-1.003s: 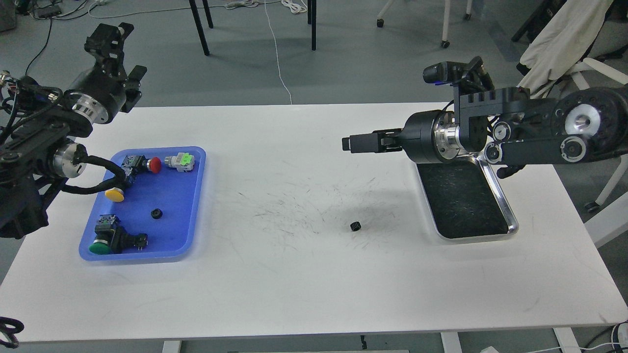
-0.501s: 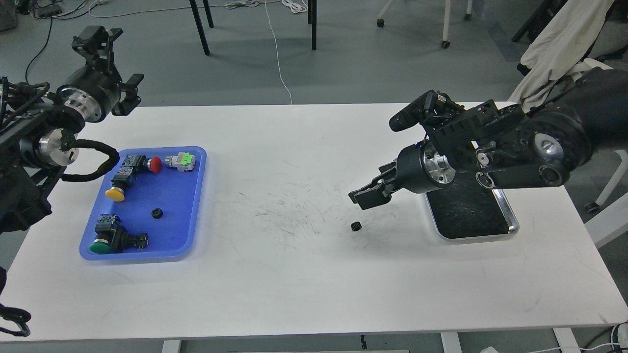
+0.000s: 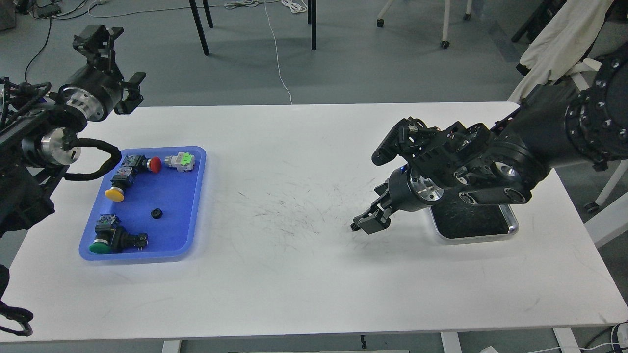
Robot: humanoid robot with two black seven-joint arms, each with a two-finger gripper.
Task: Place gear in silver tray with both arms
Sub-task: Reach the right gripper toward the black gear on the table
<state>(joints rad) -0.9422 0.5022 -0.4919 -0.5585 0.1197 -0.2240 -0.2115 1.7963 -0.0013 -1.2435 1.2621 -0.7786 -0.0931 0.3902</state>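
Observation:
A small black gear (image 3: 353, 227) lies on the white table, left of the silver tray (image 3: 513, 226). My right gripper (image 3: 365, 223) is tilted down at the table with its fingertips still well above the gear, which is mostly hidden by them. The jaws are wide open, and they do not touch the gear yet. My right arm covers most of the silver tray, so only its near rim and part of its dark bottom show. My left gripper (image 3: 100, 37) is raised beyond the table's far left corner, open and empty.
A blue plastic tray (image 3: 194, 196) at the left holds a second small black gear (image 3: 156, 213), red, yellow and green push buttons and a grey-green switch. Chair and table legs stand on the floor behind the table.
My right gripper swung down and toward me from above the silver tray until its tips were a little way above the gear on the table. My left gripper stayed about where it was.

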